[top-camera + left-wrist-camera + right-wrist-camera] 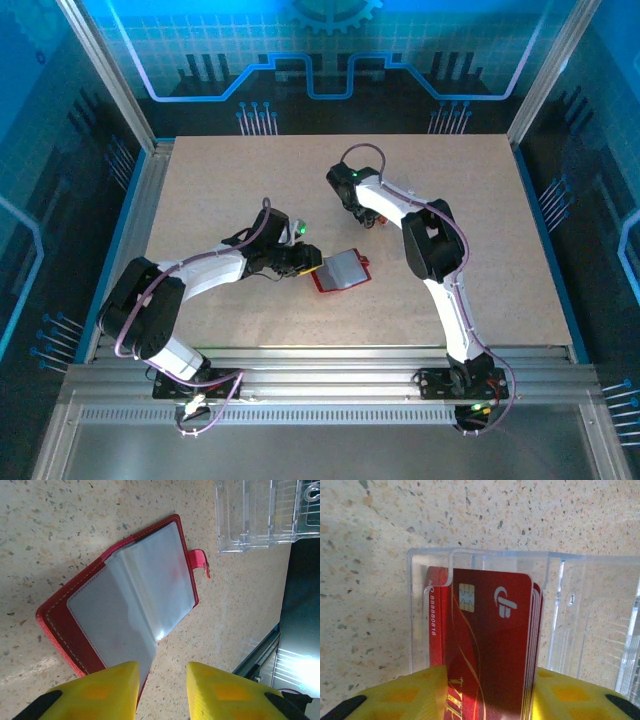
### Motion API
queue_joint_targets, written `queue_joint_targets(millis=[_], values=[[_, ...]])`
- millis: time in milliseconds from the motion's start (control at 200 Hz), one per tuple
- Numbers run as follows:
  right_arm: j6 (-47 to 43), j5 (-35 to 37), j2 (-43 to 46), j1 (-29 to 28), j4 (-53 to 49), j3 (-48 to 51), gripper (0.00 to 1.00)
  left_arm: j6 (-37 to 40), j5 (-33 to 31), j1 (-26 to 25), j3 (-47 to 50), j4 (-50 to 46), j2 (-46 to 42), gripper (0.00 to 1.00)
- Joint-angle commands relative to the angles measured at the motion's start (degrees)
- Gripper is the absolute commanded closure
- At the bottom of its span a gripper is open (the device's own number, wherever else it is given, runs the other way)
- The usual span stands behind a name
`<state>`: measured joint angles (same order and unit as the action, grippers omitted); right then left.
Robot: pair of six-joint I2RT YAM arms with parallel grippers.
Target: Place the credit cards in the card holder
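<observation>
Yellow right jaws stand open around a stack of red credit cards (490,645) at the long edges, inside a clear case (580,610). They look stiff, thin and slick, and may fan. Left jaws, narrowly apart, sit at a corner of the open card holder (125,600), flat on the surface (45,525).

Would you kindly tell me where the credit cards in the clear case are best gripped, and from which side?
Take the credit cards by their long edges, at the end protruding from the clear case, coming in at its open mouth. The walls enclose the far end, and those edges lie parallel.
</observation>
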<state>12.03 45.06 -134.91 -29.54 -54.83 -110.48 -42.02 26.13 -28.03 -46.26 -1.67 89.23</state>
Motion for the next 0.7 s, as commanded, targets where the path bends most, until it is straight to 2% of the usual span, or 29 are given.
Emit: queue_joint_targets(millis=[0,690], values=[[0.98,2.97,1.32,0.71,-0.76,0.88,0.59,0.06,-0.21,-0.25,-0.64,0.0,0.8,0.68],[0.27,5.76,3.66,0.9,-2.83,0.04,0.59,-0.15,0.28,-0.22,-0.74,0.24,0.95,0.68]])
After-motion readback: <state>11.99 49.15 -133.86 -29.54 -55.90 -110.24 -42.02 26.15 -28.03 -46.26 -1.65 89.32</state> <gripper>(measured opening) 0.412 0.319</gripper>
